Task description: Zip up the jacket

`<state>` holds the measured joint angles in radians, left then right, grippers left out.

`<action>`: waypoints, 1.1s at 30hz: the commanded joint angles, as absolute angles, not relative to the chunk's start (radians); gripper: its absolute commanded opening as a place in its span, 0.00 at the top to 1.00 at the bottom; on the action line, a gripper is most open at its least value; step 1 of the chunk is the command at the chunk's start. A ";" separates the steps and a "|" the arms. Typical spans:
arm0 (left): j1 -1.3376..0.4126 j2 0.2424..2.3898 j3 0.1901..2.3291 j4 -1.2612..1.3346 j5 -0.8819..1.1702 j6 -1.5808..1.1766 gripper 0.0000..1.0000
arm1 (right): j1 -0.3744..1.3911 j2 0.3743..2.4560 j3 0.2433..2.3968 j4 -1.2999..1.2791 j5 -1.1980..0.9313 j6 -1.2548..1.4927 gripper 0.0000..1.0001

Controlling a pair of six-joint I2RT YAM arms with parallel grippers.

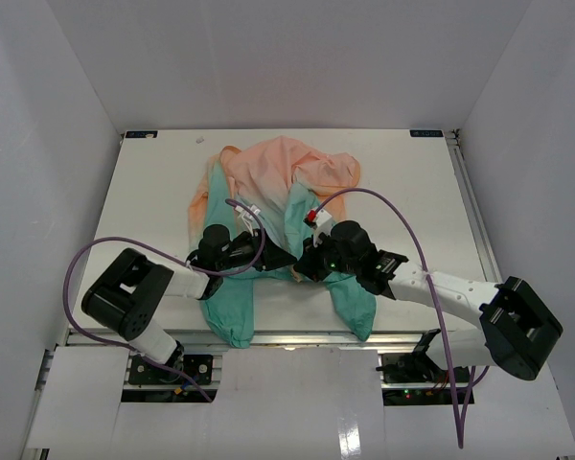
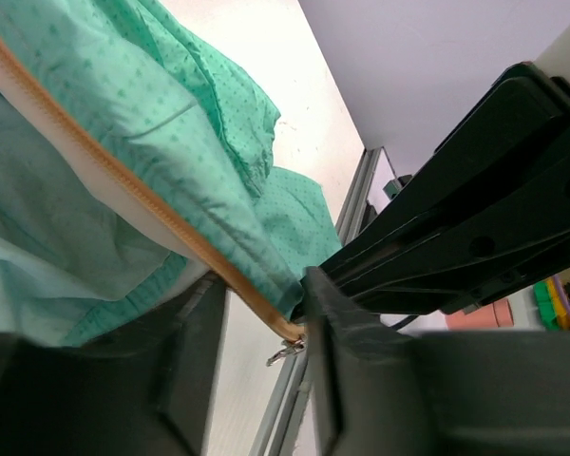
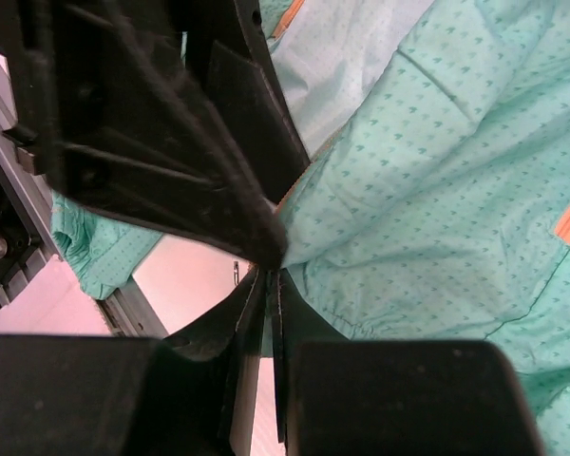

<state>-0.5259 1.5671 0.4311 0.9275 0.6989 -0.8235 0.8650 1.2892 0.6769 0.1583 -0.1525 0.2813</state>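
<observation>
We've got right claw (image 3: 271,277) pinching jacket (image 1: 280,172) hem; left claw (image 2: 261,309) open w/ zipper edge (image 2: 109,160) btwn its jaws. We shd close there, keep it taut.

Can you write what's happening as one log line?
jacket: unzipped | right gripper: pinching jacket | left gripper: open at zipper end

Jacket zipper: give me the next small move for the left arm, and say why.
Probably close the left gripper on the zipper end. Its jaws stand apart, with the orange tape's bottom end lying between them. The right gripper looks pinched shut on the jacket hem close by, so both sides would then be held.
</observation>
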 commanded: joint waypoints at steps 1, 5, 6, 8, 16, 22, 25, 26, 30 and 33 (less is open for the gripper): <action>-0.532 1.594 0.462 0.991 0.764 -0.843 0.58 | 0.864 1.287 0.683 0.211 -0.175 0.281 0.88; -0.532 1.601 0.466 1.002 0.786 -0.852 0.80 | 0.864 1.292 0.684 0.208 -0.185 0.270 0.83; -0.532 1.599 0.467 1.001 0.790 -0.851 0.84 | 0.864 1.293 0.683 0.207 -0.188 0.264 0.81; -0.532 1.594 0.470 0.997 0.794 -0.846 0.90 | 0.864 1.294 0.683 0.200 -0.194 0.253 0.78; -0.532 1.582 0.468 0.991 0.796 -0.841 0.97 | 0.865 1.338 0.697 0.167 -0.218 0.227 0.73; -0.532 1.566 0.469 0.974 0.795 -0.835 0.97 | 0.865 1.346 0.702 0.150 -0.212 0.217 0.72; -0.532 1.560 0.468 0.971 0.793 -0.833 0.98 | 0.865 1.338 0.692 0.155 -0.215 0.221 0.71; -0.532 1.558 0.468 0.970 0.792 -0.833 0.98 | 0.865 1.339 0.690 0.158 -0.217 0.222 0.69; -0.532 1.553 0.466 0.966 0.791 -0.833 0.98 | 0.866 1.343 0.687 0.163 -0.221 0.224 0.64; -0.532 1.544 0.466 0.959 0.786 -0.829 0.98 | 0.868 1.339 0.685 0.160 -0.194 0.224 0.62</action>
